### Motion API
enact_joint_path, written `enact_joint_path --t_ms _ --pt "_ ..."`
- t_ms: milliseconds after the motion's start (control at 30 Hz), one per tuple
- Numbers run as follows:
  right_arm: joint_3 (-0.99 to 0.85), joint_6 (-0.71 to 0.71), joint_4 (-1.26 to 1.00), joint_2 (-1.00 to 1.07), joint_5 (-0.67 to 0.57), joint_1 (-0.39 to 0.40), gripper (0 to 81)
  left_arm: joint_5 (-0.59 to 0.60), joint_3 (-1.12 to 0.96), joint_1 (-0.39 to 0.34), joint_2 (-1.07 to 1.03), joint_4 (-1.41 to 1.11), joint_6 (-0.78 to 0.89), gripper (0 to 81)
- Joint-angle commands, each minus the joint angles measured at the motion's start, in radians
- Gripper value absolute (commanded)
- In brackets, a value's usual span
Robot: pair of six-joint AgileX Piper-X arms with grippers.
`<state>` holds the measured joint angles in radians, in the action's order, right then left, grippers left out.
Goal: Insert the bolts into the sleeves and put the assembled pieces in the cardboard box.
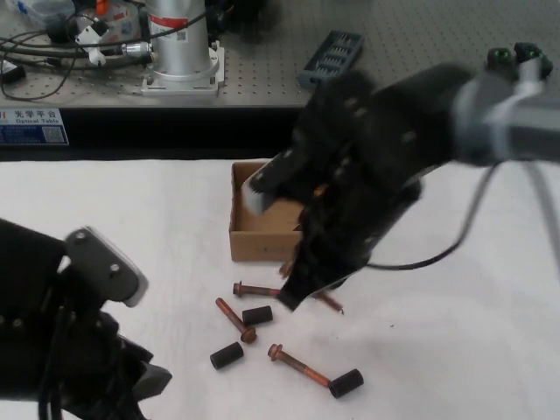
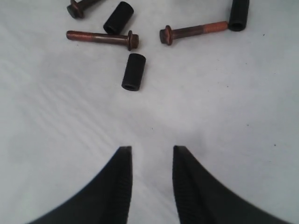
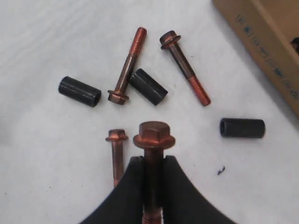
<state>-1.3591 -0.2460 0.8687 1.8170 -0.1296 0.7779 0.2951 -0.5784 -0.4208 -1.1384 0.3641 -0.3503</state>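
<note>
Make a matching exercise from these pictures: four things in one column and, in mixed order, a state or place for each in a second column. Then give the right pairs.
Things
1. left gripper
2. right gripper
3. cardboard box
4. black sleeve

States or places
A. shut on a copper-coloured bolt
B. lies loose on the white cloth, no bolt in it
C. open above the white cloth
D. stands at the far edge of the white cloth

Pairs: 1-C, 2-A, 3-D, 4-B.

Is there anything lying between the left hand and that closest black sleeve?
Nothing visible does. Bare white cloth lies between the open left hand and the nearest sleeve.
</note>
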Motion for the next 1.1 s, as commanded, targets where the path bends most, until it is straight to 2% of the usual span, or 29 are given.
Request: enact_joint_path --t_ms 0,500,633,867,1067 --pt "0.073 0.008 0.001 -0.177 0.008 -0.007 3.5 0.005 -0.051 -0.006 -0.057 -0.006 -0.031 22.1" --pt "0.276 0.129 0.007 -0.611 0.017 -0.010 3.5 -0.029 -0.422 -0.092 -0.418 0.163 -0.054 22.1" --pt "0.300 0.150 0.030 -0.698 0.054 -0.010 3.5 -0.101 -0.479 -0.115 -0.494 0.181 -0.059 22.1" --pt "0.337 0.190 0.076 -0.846 0.076 -0.010 3.5 -0.159 -0.531 -0.118 -0.597 0.238 -0.107 22.1" --pt "0.347 0.208 0.104 -0.937 0.113 -0.010 3.5 -0.156 -0.531 -0.126 -0.649 0.241 -0.123 22.1"
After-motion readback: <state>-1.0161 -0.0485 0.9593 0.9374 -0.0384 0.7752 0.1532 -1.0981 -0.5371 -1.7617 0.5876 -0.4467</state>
